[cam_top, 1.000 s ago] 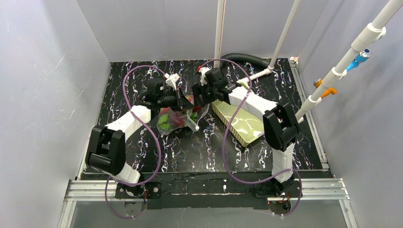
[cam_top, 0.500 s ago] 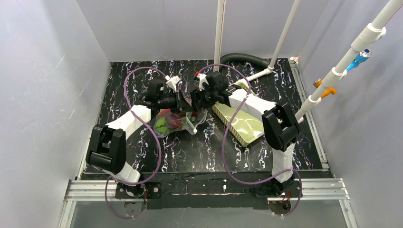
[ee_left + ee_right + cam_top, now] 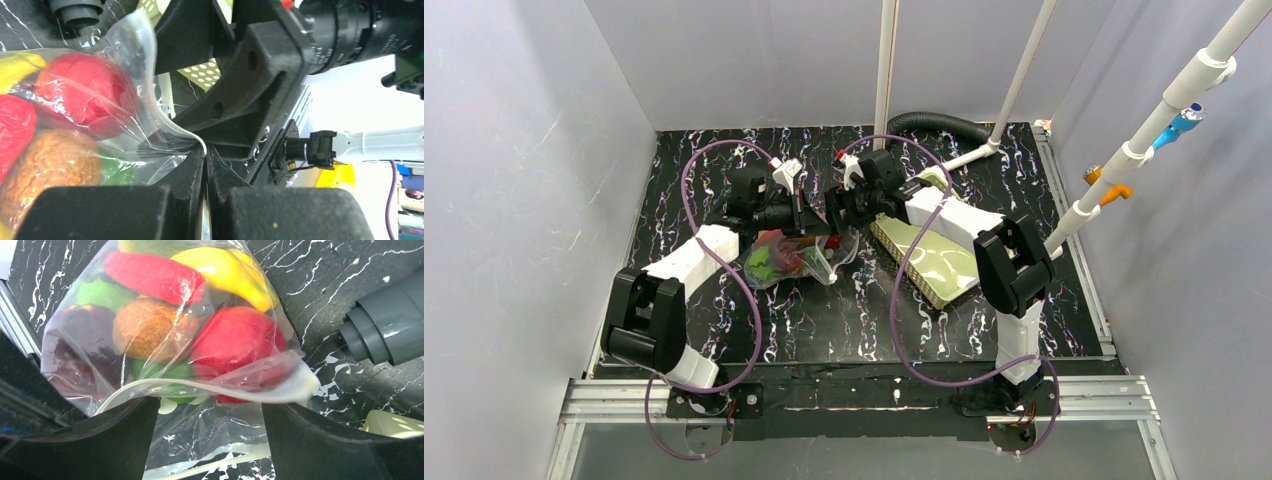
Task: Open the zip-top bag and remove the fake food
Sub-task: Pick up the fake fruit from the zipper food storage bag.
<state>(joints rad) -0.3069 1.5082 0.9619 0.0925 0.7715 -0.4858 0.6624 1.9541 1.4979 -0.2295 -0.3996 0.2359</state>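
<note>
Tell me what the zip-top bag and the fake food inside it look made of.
The zip-top bag: thin, soft clear plastic film, glossy; it wrinkles, catches glare and shows the contents through. The fake food: probably moulded plastic, smooth and shiny under the film; the brown piece looks rougher and matte.

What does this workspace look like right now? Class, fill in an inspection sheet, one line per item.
Surface: black, white-veined table.
Job's things: zip-top bag between the grippers, fake food inside it.
Clutter: pale green basket right of the bag.
Grippers: left gripper shut on the bag's edge; right gripper open, bag rim between its fingers.
Cables: purple cables looping beside each arm.
Surroundings: grey walls, white pipes, black hose at the back.
</note>
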